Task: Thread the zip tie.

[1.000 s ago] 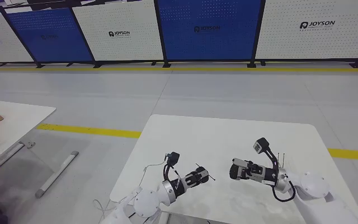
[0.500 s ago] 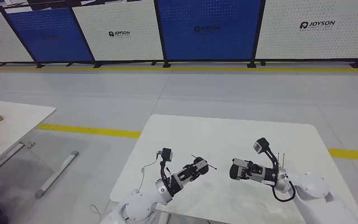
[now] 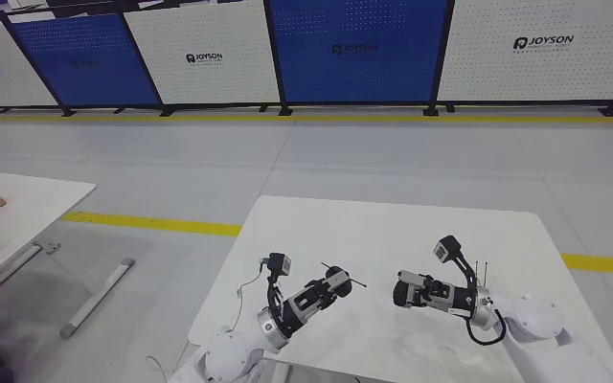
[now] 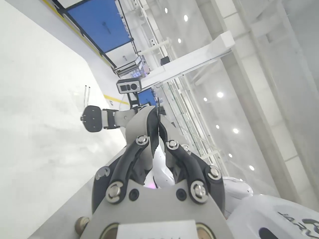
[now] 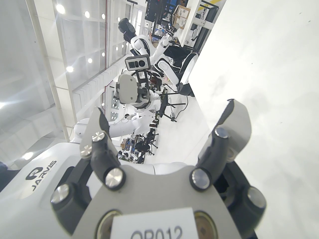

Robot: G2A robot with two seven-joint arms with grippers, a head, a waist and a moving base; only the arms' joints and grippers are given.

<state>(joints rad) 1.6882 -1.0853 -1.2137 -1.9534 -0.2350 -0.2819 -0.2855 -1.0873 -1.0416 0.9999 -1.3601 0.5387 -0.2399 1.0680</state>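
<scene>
Both arms sit at the near edge of the white table (image 3: 383,225). Around them: two thin dark pins (image 3: 481,270) on the tabletop by the R arm, a second table (image 3: 38,196) off to the L, a yellow floor line (image 3: 153,223), and blue/white panels (image 3: 354,48) at the back. We see the L gripper (image 4: 157,112) w/ fingers clenched on the zip tie (image 3: 357,282). The R gripper (image 5: 165,110) is released, fingers spread wide. The grippers face each other, apart, w/ tabletop btw them. Top view gives the tie's length, sticking out both sides of the L fingers. In L wrist view it's a dark sliver at the pinched tips. The tie's long axis runs crosswise to the L fingers, on a slant in top view, w/ one end pointing toward the R gripper.
</scene>
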